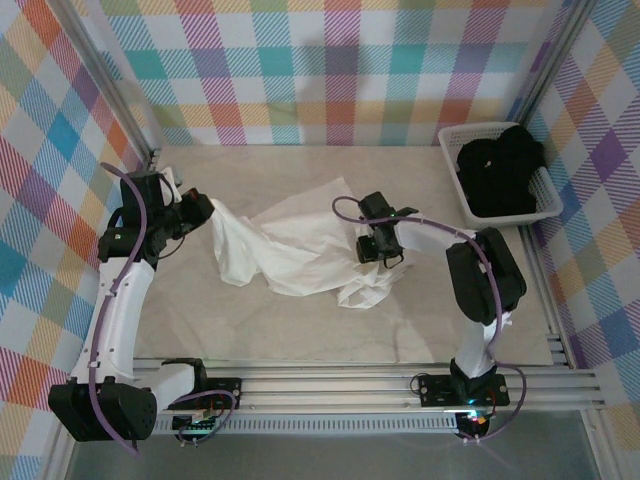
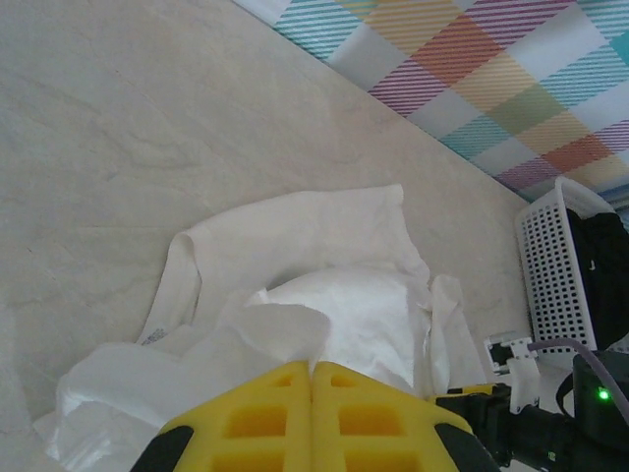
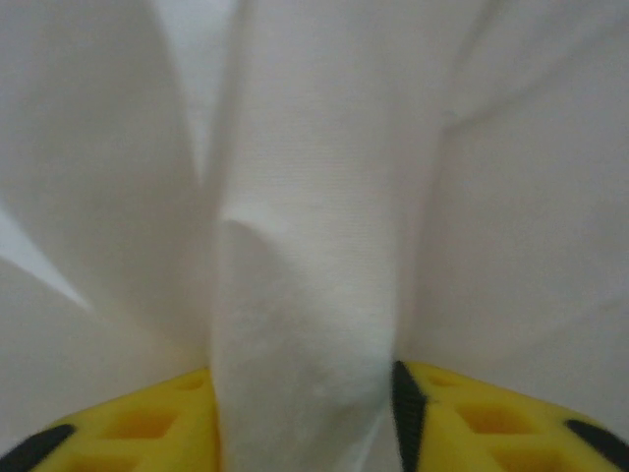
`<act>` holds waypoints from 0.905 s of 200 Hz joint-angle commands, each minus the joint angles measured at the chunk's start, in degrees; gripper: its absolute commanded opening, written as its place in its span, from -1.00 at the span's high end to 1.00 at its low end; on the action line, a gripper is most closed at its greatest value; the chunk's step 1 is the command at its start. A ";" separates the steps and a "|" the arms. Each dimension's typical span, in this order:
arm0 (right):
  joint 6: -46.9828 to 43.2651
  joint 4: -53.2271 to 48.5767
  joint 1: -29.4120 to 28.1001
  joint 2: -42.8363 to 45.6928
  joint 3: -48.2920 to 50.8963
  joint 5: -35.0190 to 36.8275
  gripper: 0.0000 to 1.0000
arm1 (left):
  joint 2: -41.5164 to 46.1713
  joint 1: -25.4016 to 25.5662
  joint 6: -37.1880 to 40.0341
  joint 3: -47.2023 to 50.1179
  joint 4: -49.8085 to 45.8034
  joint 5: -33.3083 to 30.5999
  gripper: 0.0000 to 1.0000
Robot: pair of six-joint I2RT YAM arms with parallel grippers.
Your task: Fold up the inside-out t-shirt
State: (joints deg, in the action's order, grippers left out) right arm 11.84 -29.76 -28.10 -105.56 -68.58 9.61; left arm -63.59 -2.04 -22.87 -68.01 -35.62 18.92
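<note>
The inside-out t-shirt (image 1: 290, 250) lies crumpled in the middle of the table, plain white, stretched between my two arms. At its left end my left gripper (image 1: 205, 215) holds a lifted corner. The left wrist view shows those yellow fingers (image 2: 314, 366) pressed together on a pinch of the white cloth (image 2: 344, 315). My right gripper (image 1: 372, 258) is down on the shirt's right part. In the right wrist view its fingers (image 3: 305, 393) stand apart with a thick fold of the shirt (image 3: 305, 246) between them.
A white plastic basket (image 1: 548, 196) with a black garment (image 1: 500, 170) in it stands at the back right corner, also seen as the basket (image 2: 550, 265) in the left wrist view. Plaid walls close the table at the back and both sides.
</note>
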 commanded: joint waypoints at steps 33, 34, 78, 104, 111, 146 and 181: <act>-1.64 -1.20 8.21 5.19 1.12 0.02 0.72 | 1.02 -1.84 0.91 -1.30 0.25 -2.70 1.00; -1.64 -1.23 8.40 5.37 1.23 -0.13 0.74 | 1.06 -1.87 0.91 -1.32 0.22 -2.72 1.00; -1.48 5.73 14.40 14.45 5.11 -21.79 1.00 | 2.96 -5.87 -0.65 -2.91 -0.64 -5.00 1.00; 0.83 12.78 15.44 18.37 6.46 -41.99 1.00 | 3.37 -7.80 -1.33 -5.75 -1.85 -5.97 1.00; 1.13 14.48 15.44 18.95 6.44 -47.96 1.00 | 3.50 -8.32 -1.44 -6.51 -2.08 -6.29 1.00; 13.04 34.84 15.44 21.75 8.19 -73.79 1.00 | 3.35 -10.57 -2.15 -9.81 -2.82 -7.35 1.00; 11.83 31.90 15.44 22.31 8.03 -75.37 1.00 | 3.07 -12.31 -1.83 -10.98 -3.49 -9.46 1.00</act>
State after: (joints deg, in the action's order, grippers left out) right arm 23.73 1.72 -12.73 -84.25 -60.14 -57.39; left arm -60.97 -12.67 -24.45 -77.23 -37.85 11.86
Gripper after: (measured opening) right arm 0.041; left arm 0.048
